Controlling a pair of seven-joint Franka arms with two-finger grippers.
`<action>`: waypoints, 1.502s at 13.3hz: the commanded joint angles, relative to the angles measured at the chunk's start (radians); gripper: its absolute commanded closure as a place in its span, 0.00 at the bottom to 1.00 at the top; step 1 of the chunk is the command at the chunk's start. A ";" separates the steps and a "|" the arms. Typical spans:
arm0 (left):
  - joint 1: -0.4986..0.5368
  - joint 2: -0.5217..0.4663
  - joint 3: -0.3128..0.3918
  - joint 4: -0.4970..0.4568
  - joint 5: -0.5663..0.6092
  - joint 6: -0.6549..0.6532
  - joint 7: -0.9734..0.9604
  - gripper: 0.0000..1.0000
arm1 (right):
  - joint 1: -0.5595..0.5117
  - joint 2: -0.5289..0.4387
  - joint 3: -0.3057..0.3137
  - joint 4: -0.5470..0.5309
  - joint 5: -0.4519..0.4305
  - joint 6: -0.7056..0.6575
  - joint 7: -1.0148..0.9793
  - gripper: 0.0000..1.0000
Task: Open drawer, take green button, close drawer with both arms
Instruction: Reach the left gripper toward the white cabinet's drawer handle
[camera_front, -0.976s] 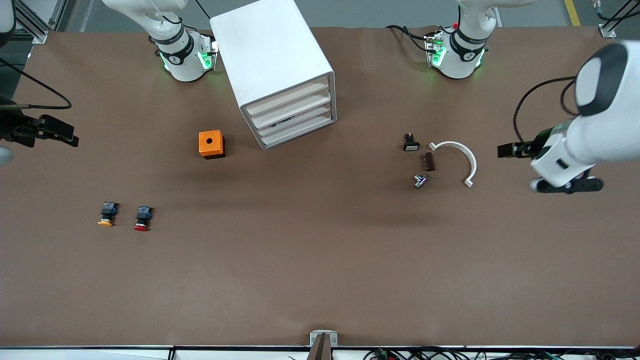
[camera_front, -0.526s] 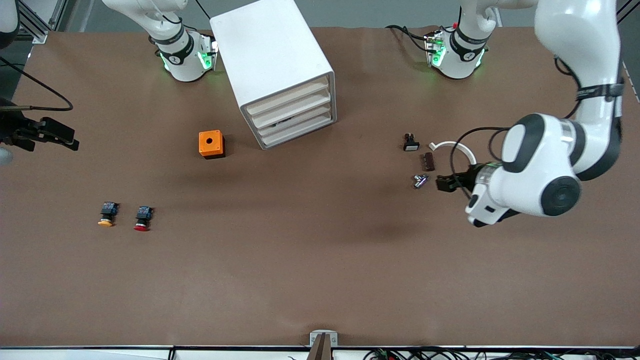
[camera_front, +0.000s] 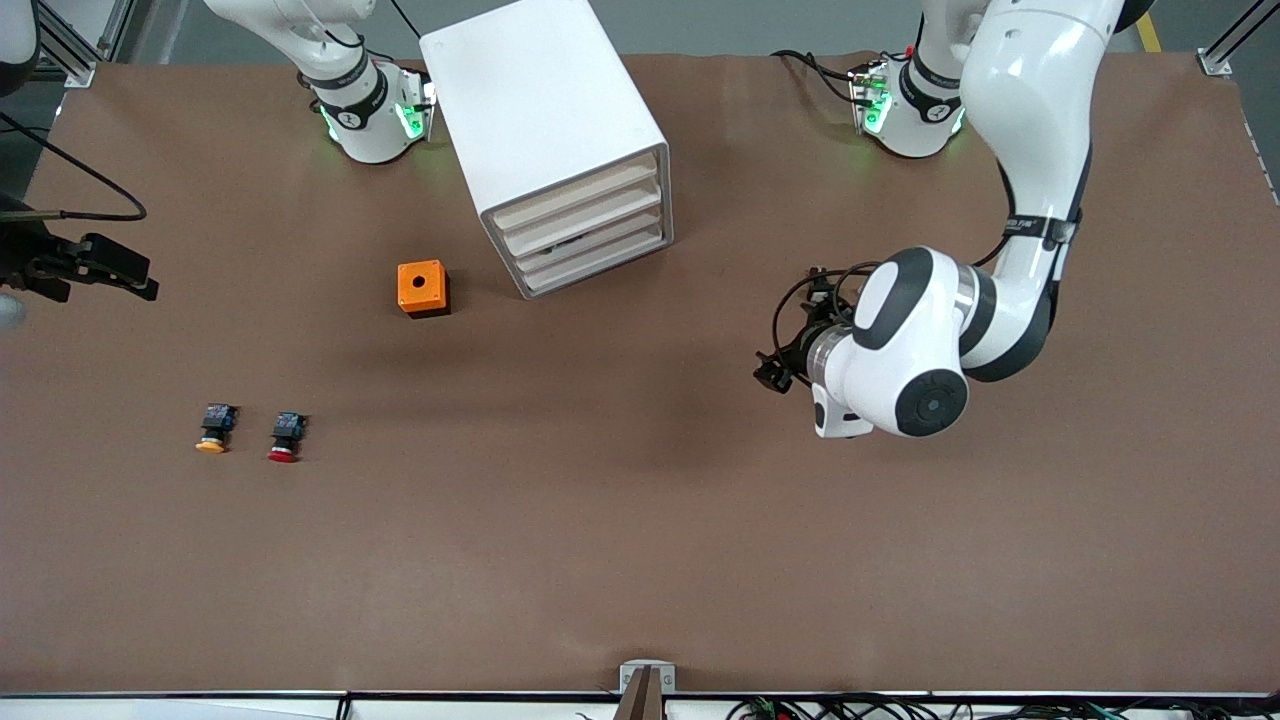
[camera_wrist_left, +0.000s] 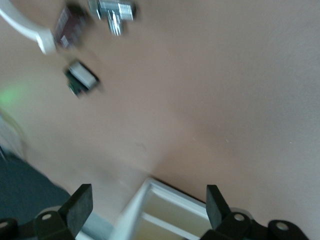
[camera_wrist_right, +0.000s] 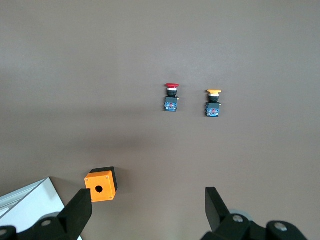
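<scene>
Standing at the tabletop's edge between the two arm bases is one white cabinet (camera_front: 555, 140) with three cream-fronted drawers (camera_front: 590, 232) stacked in it, all pushed in; the green button is not visible in any view. Just beside the cabinet, toward the right arm's end, sits one orange box (camera_front: 422, 288) with a round hole on top. Two push buttons lie side by side nearer the front camera — one red-capped (camera_front: 286, 437), one yellow-orange-capped (camera_front: 214, 428). The left arm bends down from its base, elbow folded, its left gripper (camera_wrist_left: 147, 210) spread wide and empty over bare table, pointed at the cabinet. The right gripper (camera_wrist_right: 147, 210) hangs at the right arm's end of the table — fingers apart, nothing between them.
</scene>
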 joint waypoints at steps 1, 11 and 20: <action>-0.020 0.058 0.004 0.030 -0.094 0.017 -0.115 0.00 | -0.009 -0.022 0.007 -0.013 -0.002 0.005 -0.007 0.00; -0.193 0.165 0.004 0.027 -0.298 0.131 -0.684 0.00 | -0.012 -0.022 0.007 0.001 -0.002 0.004 -0.006 0.00; -0.273 0.223 0.004 0.027 -0.444 0.129 -0.847 0.00 | -0.008 -0.020 0.008 0.001 -0.002 0.005 -0.006 0.00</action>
